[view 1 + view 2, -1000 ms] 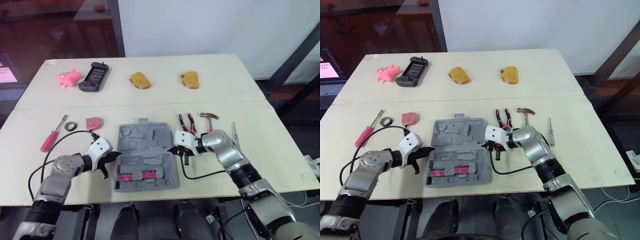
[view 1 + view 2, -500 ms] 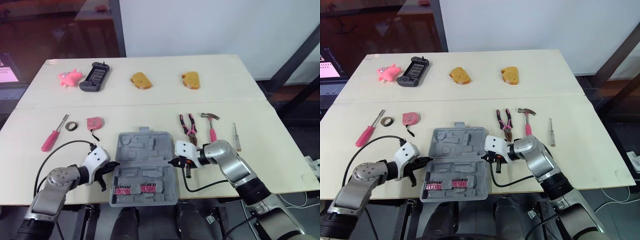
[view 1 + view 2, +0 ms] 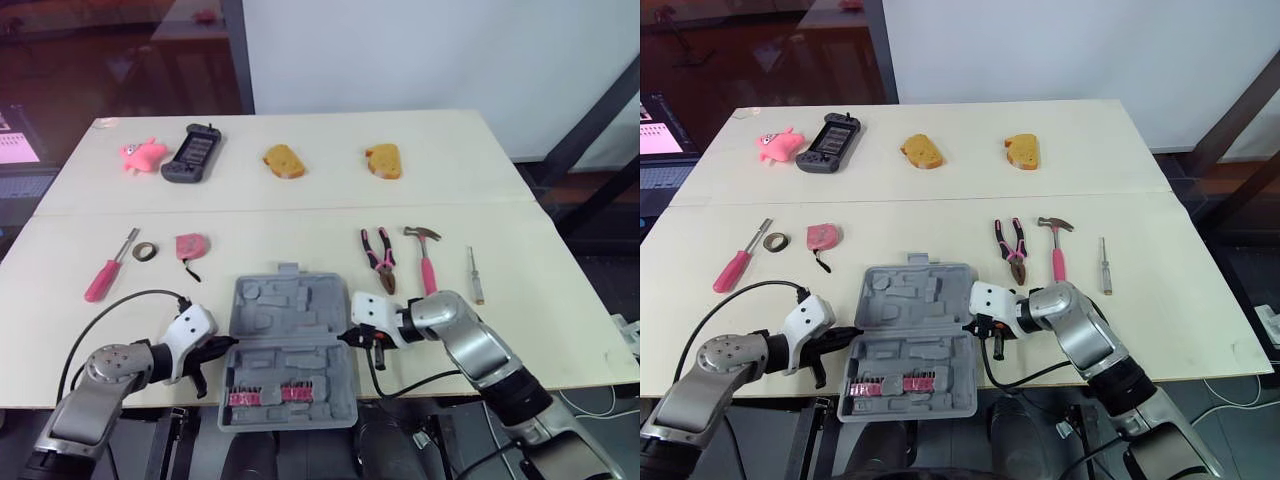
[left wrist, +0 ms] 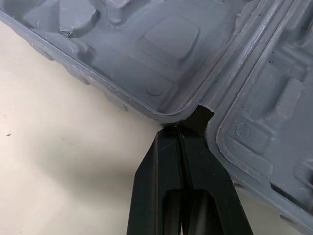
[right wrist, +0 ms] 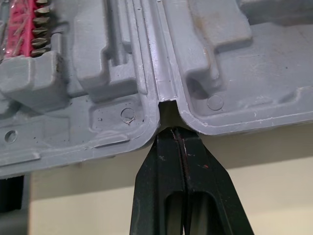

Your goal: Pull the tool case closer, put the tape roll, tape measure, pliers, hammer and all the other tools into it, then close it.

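Tool case (image 3: 288,345) between your grippers.
Left gripper (image 3: 231,343) and right gripper (image 3: 344,337), jaws shut and empty, touch its hinge ends; pliers (image 3: 378,258) lie nearer right.

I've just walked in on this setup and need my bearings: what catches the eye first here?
The open grey tool case sits at the near edge of the table, with the left gripper and right gripper, both shut, poking their tips into the hinge notches on either side. Loose tools lie beyond it: pink screwdriver, tape roll and tape measure to the left; pliers, hammer and small screwdriver to the right.
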Tool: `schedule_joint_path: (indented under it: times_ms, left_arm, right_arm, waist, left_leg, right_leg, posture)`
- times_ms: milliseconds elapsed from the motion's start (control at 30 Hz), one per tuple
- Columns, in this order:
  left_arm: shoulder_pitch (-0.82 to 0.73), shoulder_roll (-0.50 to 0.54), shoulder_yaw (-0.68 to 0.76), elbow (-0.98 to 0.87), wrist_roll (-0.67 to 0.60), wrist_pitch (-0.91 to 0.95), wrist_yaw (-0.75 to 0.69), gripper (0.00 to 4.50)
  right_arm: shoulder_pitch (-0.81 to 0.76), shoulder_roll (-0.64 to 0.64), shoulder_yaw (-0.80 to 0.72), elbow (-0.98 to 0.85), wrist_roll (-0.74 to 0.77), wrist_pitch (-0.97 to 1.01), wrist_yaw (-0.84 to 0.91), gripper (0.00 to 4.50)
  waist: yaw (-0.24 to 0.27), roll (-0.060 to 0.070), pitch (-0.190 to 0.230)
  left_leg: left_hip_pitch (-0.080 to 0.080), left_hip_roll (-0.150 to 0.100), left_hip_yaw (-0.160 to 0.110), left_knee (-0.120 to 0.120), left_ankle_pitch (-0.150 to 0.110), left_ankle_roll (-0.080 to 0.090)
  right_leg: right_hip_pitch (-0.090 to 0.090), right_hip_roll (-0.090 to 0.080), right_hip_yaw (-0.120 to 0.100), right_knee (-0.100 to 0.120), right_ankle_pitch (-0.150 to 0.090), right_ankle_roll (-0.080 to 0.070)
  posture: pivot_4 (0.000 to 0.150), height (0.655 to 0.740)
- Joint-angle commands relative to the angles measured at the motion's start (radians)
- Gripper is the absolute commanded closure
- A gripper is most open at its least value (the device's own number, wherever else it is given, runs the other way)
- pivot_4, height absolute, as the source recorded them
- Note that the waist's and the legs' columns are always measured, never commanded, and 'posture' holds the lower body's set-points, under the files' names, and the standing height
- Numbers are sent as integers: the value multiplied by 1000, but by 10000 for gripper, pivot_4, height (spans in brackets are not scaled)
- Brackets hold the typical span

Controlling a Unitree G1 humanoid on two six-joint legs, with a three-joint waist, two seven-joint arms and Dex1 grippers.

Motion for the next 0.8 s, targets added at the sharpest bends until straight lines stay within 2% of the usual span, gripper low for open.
schedule_joint_path:
  times_ms: [33,367,500,633,700,733,800]
  left_arm:
    - [57,17,-29,-9,-6,19,-23,45000]
    - [70,30,0,7,-12,10,0,45000]
    - [61,51,48,51,-17,2,12,45000]
    - [56,67,117,102,-55,-17,12,45000]
    - [60,78,174,133,-82,-43,6,39745]
    - [62,80,198,148,-93,-56,4,37282]
    - [76,114,275,194,-111,-96,-12,27814]
  right_arm:
    - [16,-11,12,-47,27,17,-1,44757]
    - [2,-30,2,-13,43,29,-28,44757]
    - [8,-75,-41,-11,67,82,-32,44757]
    - [24,-132,-110,5,107,21,-40,44757]
    - [44,-164,-174,6,152,-32,-27,45000]
    - [55,-173,-206,1,177,-41,-25,42439]
    - [111,-209,-335,-51,272,-4,-14,36981]
  waist:
    - [0,0,0]
    - [0,0,0]
    - [0,0,0]
    - [0,-1,0]
    - [0,-1,0]
    - [0,-1,0]
    - [0,-1,0]
  left_leg:
    - [0,0,0,0,0,0]
    - [0,0,0,0,0,0]
    - [0,0,0,0,0,0]
    - [0,0,0,0,0,0]
    - [0,0,0,0,0,0]
    - [0,0,0,0,0,0]
    - [0,0,0,0,0,0]
  right_leg:
    - [0,0,0,0,0,0]
    - [0,0,0,0,0,-1]
    - [0,0,0,0,-1,-1]
    - [0,0,0,-1,-1,-2]
    - [0,0,0,-1,-2,-3]
    - [0,0,0,-1,-2,-3]
    - [-1,0,0,0,-2,-3]
  posture:
    - [1500,7400]
    - [1500,7400]
    - [1500,7400]
    - [1500,7400]
    - [1500,7400]
    - [1500,7400]
    - [1500,7400]
